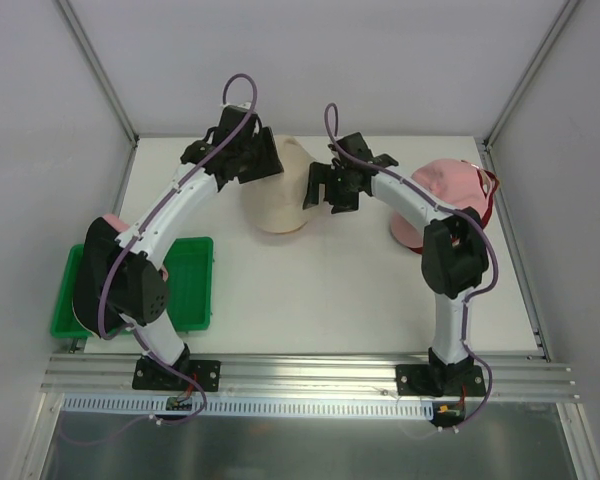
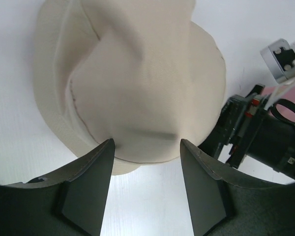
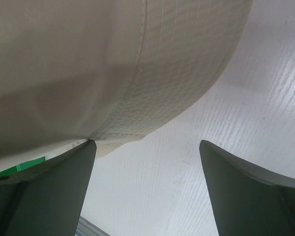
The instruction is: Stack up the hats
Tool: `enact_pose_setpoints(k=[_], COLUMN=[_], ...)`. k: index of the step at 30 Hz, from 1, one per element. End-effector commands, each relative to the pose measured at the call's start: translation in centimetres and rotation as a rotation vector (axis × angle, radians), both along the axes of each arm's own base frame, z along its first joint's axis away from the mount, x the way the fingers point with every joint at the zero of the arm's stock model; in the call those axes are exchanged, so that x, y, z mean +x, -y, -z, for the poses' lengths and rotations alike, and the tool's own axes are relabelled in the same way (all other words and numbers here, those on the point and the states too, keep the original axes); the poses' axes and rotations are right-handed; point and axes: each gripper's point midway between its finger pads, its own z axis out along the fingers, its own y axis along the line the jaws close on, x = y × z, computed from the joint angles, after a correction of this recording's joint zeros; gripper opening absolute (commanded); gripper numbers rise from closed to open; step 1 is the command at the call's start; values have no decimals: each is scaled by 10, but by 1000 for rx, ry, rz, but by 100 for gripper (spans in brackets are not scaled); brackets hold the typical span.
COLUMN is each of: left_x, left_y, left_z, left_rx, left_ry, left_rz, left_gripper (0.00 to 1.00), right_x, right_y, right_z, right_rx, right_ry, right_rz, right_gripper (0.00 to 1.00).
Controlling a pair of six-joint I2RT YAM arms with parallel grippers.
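Beneath both pincers lies the white table, and between them sits the beige bucket hat, crown up and brim flat, likely so either arm can take it by the brim. Well to the right of the right pincer, a pink cap with red at its edge probably awaits stacking. The left pincer stands half open, gripping nothing; the right gapes wide, also empty. The overhead view shows them flanking the hat. Only the left wrist view shows the brim just ahead of its fingertips, and only the right wrist view shows the brim seeming to meet one fingertip.
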Motion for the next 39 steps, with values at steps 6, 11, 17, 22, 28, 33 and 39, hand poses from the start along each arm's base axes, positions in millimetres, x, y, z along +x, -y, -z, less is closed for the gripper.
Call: enact_pose_setpoints(k=[6,11,17,22,28,33,39], left_x=[-11,-19,-26,-26,-29,-32,-38], left_y=[15,9,9,10,15,10,-7], left_z=[11,31,41,30,26,10,-34], left_rx=[24,53,70,72,69,71,65], left_ry=[-25,-67,-88,-59,-51,-10,100], left_rz=[63,59,64,78,116,98,42], left_gripper=[55,55,54,56,59,63,67], right_x=[-5,-11,-12,-14,-20,-22,-26], right_y=[3,9,9,11,15,18,20], right_z=[-27,-34,-27,-20,-23,-38,-62], right_rx=[19,23,14,-1,-13,-6,13], right_ry=[64,69,54,34,42,72,112], right_rz=[14,25,26,30,30,28,25], right_gripper=[92,92,92,91,91,91,92])
